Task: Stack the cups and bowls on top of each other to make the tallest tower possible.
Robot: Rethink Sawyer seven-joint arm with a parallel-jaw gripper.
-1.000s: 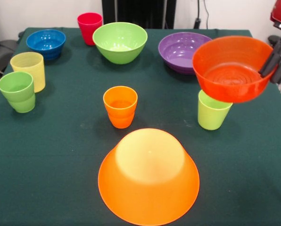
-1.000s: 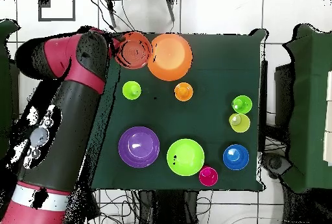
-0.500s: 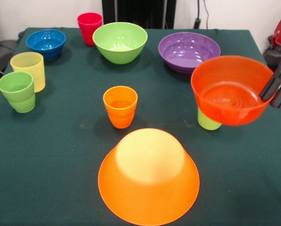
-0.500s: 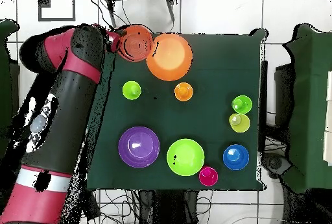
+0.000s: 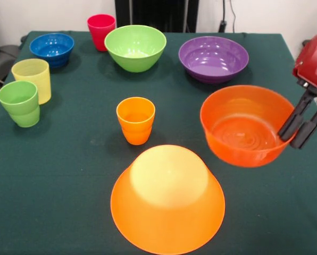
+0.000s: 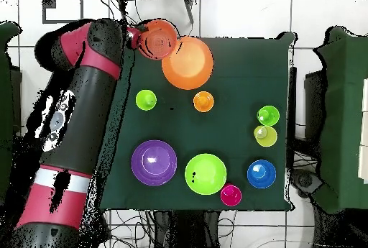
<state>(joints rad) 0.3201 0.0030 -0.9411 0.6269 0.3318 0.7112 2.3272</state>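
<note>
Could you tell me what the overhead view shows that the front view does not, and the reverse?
Only the overhead view shows the lime green cup; in front the carried red-orange bowl hides it. Overhead also shows the whole red and black arm. Only the front view shows the claw pinching that bowl's rim. Both show the upturned large orange bowl and the orange cup.

Front view low, close, facing across table (image 5: 68,175); overhead straight down, farther, seemingly half-turned; both share table
</note>
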